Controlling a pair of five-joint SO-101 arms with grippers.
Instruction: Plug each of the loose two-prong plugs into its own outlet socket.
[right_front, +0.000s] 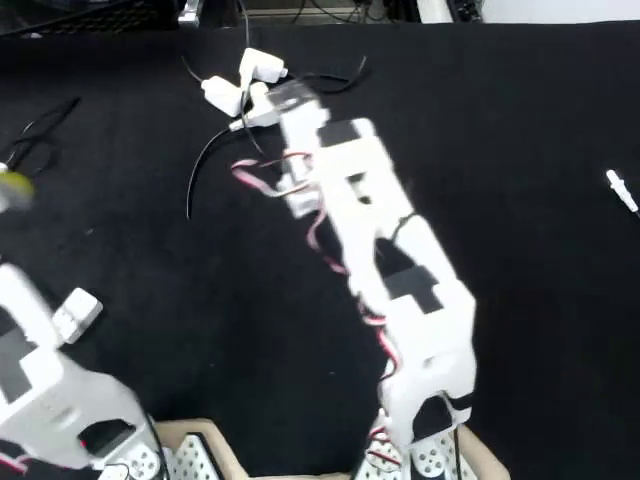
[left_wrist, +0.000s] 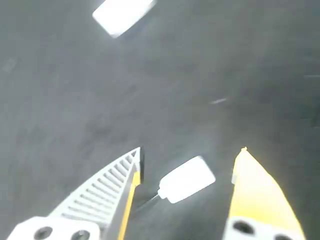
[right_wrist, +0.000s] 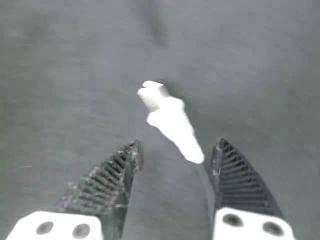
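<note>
Several white outlet sockets with thin black cables lie clustered at the far middle of the black table. My right arm stretches from the near edge toward them, and its gripper ends short of the cluster. In the right wrist view, the right gripper is open, with one white plug lying on the cloth just beyond its dark fingertips. My left gripper is also open, and a white outlet socket with a thin wire lies between its fingers, untouched. Another white piece lies farther off.
A small white part lies alone at the far right of the table. Thin black cables trail at the far left. The left arm stands at the near left corner, with its yellow fingertip at the left edge.
</note>
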